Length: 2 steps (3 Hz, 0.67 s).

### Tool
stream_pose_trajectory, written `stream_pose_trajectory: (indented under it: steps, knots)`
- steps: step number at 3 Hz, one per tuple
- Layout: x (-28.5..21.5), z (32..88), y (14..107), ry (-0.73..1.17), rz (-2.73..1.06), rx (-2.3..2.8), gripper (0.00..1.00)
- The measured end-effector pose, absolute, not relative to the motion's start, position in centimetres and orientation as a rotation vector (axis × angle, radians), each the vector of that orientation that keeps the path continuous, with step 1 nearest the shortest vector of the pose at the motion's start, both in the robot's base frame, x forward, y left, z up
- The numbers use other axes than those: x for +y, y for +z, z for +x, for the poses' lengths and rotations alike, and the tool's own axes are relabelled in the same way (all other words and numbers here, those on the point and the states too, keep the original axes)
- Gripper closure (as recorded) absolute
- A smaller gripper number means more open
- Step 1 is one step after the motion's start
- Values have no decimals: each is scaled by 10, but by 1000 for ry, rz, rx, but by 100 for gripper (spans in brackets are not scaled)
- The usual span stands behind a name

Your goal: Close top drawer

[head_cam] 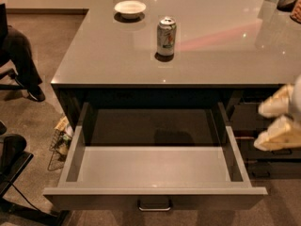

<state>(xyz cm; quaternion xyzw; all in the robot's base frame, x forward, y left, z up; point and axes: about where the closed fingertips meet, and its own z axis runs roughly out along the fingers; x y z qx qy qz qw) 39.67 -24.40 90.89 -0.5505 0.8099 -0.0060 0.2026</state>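
The top drawer [155, 190] is pulled far out from under the grey countertop [108, 55]. Its pale grey inside is empty. Its flat front faces the bottom of the view and has a small metal bar handle [154, 205] at the centre. My gripper [270, 122] is at the right edge of the view, beside and a little above the drawer's right wall [233, 149], not touching it. Its two cream fingers [277, 135] stand apart with nothing between them. The arm behind it is cut off by the frame.
A drink can [166, 36] and a white bowl [130, 7] stand on the countertop. Dark drawers of the right-hand column [263, 166] lie behind the gripper. A wire basket [60, 145] sits on the floor at the left, with a chair base [11, 166] and a dark-clothed leg [21, 60].
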Motion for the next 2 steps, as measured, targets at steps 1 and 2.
stream_pose_trajectory:
  steps: [1,2]
  knots:
    - [-258,363,860,16,-1430,2278,64]
    - [-264,305,836,-4,-1363,2357,95]
